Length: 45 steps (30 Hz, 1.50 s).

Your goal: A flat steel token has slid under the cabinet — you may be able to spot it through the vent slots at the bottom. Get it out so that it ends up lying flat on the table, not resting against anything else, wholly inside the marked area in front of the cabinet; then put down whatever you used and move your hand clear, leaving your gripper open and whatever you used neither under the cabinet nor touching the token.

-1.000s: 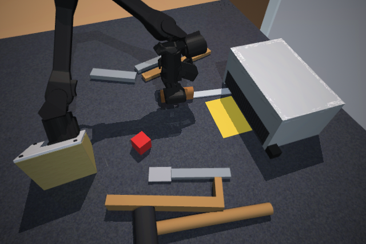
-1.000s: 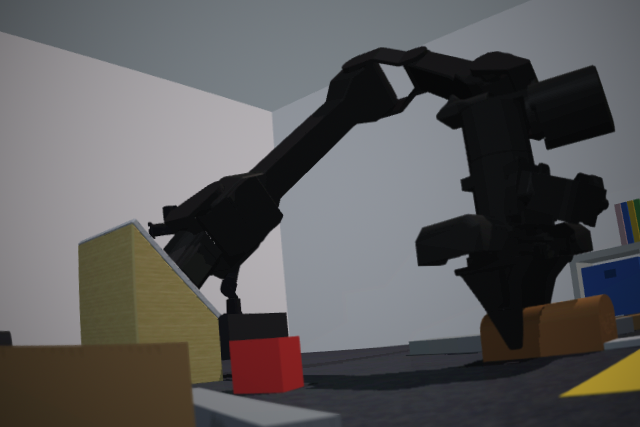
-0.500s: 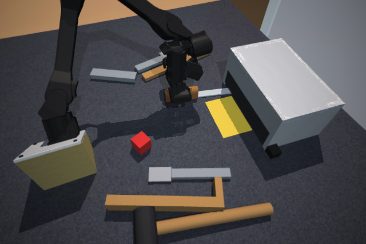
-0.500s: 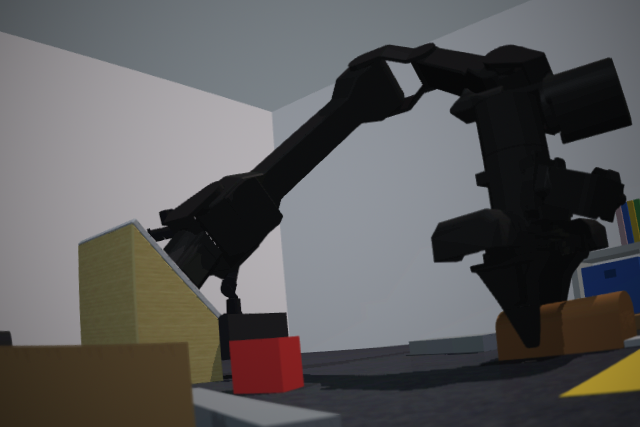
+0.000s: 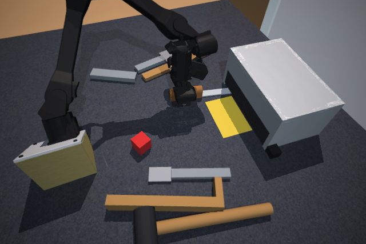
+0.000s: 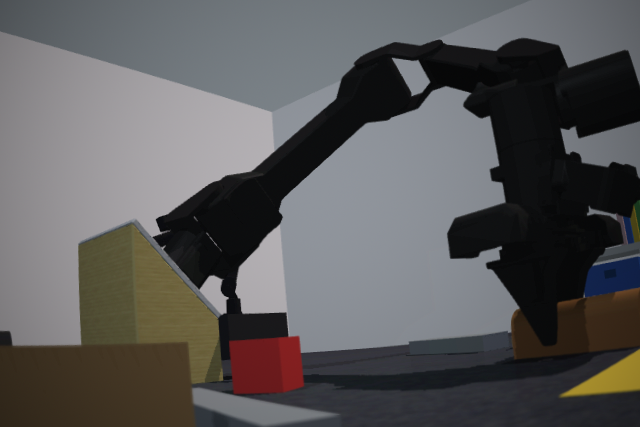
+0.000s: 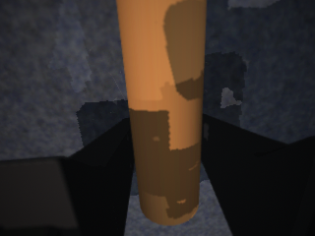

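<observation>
My gripper (image 5: 183, 98) (image 6: 559, 321) (image 7: 162, 124) is shut on the orange handle (image 5: 198, 91) (image 6: 607, 323) (image 7: 159, 59) of a long flat-bladed tool, low over the table. The tool's pale steel blade (image 5: 214, 92) points at the cabinet (image 5: 295, 79). Its far end reaches the left part of the dark vented front (image 5: 246, 107), where its tip is hidden. The yellow marked area (image 5: 220, 118) (image 6: 615, 376) lies in front of the cabinet, beside the blade and partly in shadow. The steel token does not show in any view; nothing is visible through the slots.
A red cube (image 5: 140, 143) (image 6: 258, 365) stands between arm base and marked area. Nearer the top camera lie a steel bar with a square end (image 5: 201, 172), an orange hooked stick (image 5: 162, 201) and a mallet (image 5: 215, 218). Bars (image 5: 112, 74) (image 5: 155, 72) lie behind the gripper. A black block (image 5: 273, 151) sits at the cabinet's corner.
</observation>
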Tool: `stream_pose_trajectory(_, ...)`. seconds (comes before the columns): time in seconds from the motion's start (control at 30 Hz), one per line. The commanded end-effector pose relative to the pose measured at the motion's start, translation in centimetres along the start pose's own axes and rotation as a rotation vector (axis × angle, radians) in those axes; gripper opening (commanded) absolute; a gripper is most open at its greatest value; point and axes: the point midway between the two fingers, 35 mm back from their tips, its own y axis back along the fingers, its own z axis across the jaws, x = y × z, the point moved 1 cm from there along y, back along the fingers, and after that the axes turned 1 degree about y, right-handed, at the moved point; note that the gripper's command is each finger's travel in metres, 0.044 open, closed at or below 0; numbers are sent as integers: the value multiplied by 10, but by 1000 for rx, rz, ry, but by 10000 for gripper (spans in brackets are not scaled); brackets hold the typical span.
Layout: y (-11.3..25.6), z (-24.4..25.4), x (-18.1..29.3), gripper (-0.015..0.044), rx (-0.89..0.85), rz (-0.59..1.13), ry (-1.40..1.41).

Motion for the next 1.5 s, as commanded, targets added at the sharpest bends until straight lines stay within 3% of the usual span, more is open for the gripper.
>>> stream_pose_trajectory(0.0,0,0,-6,0,-4,0,2)
stream_pose_trajectory(1.47,1,1,-47,0,-4,-3,4)
